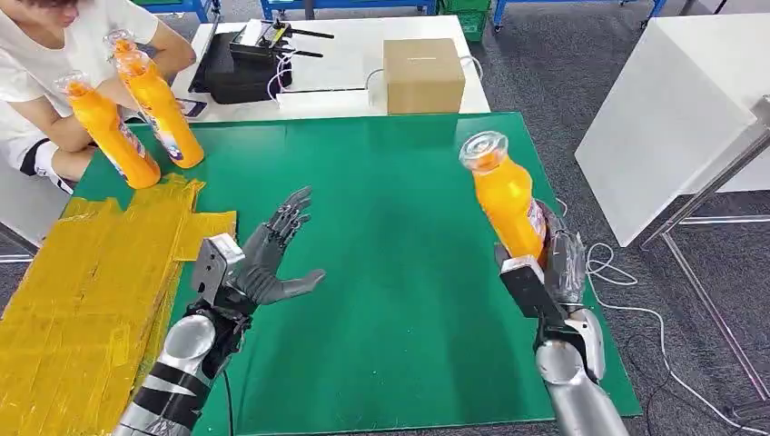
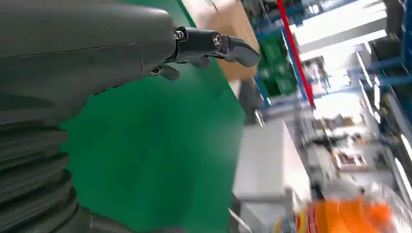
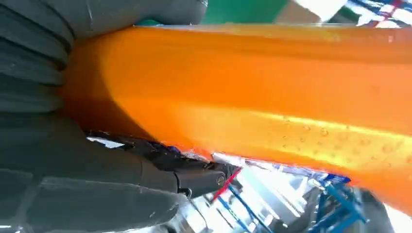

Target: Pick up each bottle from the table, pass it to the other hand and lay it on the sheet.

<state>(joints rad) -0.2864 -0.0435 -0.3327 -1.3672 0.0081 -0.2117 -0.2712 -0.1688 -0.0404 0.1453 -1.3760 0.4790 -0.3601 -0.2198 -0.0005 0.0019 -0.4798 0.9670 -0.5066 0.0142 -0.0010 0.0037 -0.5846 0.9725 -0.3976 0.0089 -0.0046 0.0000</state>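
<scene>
My right hand (image 1: 556,263) is gripping an orange bottle (image 1: 505,202) around its lower body, holding it up off the green table (image 1: 399,272) near the right edge, cap end tilted up and away from me; in the right wrist view the bottle (image 3: 252,97) is lying across my palm with a dark finger (image 3: 194,177) wrapped under it. My left hand (image 1: 263,263) is hanging empty over the middle-left of the table, fingers spread, palm turned toward the right hand, well apart from the bottle; the left wrist view is showing a fingertip (image 2: 228,46) out over green and a blurred orange shape at the corner, likely the same bottle. I'm judging this as the handover step: bottle picked, transfer not yet made. Next move is calling for bringing the two hands together mid-table, the left closing on the free upper body before the right lets go, then laying it on the yellow sheet (image 1: 91,291) at my left. Three more orange bottles (image 1: 132,123) are standing at the far-left edge of the table by the sheet, a person sitting behind them. A cardboard box (image 1: 423,74) and a black case (image 1: 241,73) are sitting on the white table beyond. Hard to make out: how my right fingers are seating on the far side of the bottle, and the label text.
</scene>
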